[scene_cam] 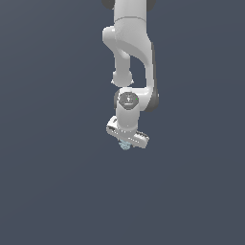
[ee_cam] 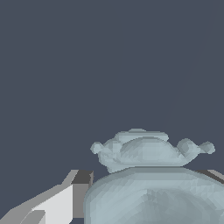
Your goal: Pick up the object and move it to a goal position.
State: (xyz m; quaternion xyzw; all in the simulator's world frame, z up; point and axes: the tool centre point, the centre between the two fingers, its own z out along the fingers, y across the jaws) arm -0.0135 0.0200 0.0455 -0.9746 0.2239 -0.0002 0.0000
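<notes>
The object (scene_cam: 125, 145) is a small pale blue-grey ridged piece that shows just under the white hand in the exterior view. In the wrist view the object (ee_cam: 148, 151) fills the space between the fingers, wide near the camera and stepping down to a narrower ridged end. My gripper (scene_cam: 126, 142) points down and is tilted. It also shows in the wrist view (ee_cam: 146, 186), where one white finger with a dark pad (ee_cam: 81, 192) lies against one side of the object and the edge of the other finger (ee_cam: 214, 175) against the other. The gripper is shut on the object.
The white arm (scene_cam: 131, 52) comes down from the top middle of the exterior view. Around it there is only a uniform dark grey-blue ground (scene_cam: 52, 191), with no other objects, edges or goal marker in view.
</notes>
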